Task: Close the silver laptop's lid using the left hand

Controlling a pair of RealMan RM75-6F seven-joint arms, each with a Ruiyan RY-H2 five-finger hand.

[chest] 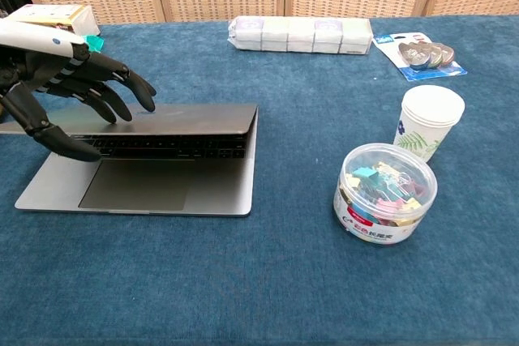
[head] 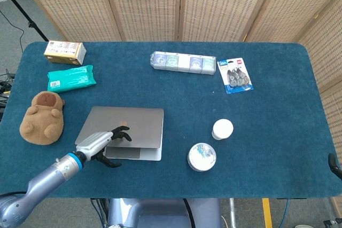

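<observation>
One flat silver laptop sits front-left on the blue felt table, lid almost shut, keys showing in a thin gap. Left hand rests on the lid, fingers spread, gripping nothing. Clip tub and paper cup stand right; right hand barely visible, fingers untellable.

The right hand is nearly all cut off at the head view's 3 o'clock edge, its state unreadable. The lowered laptop lid hides most of the keyboard. The clip tub's label is illegible.
</observation>
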